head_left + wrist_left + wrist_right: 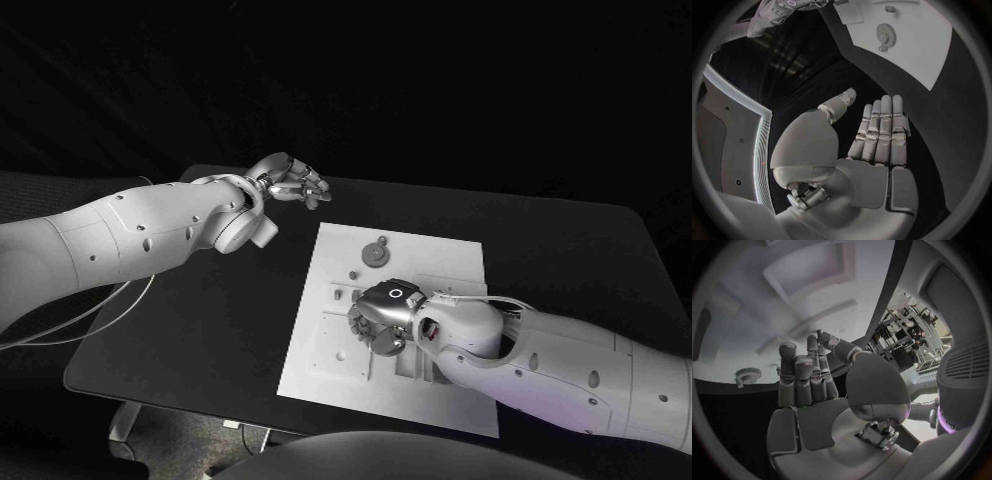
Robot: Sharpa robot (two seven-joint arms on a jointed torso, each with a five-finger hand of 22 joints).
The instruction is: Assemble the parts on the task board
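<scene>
Your right hand hovers, fingers curled, grip unclear, over the white task board's middle, the gear lying beyond it; seat parts squarely while your empty, open left hand waits far-left.

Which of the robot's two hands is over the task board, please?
The right hand: it hangs over the white task board, while the left hand is off it, above the black table.

White task board, grey gear, black table

No text, label, number or sign can be read anywhere.
</scene>
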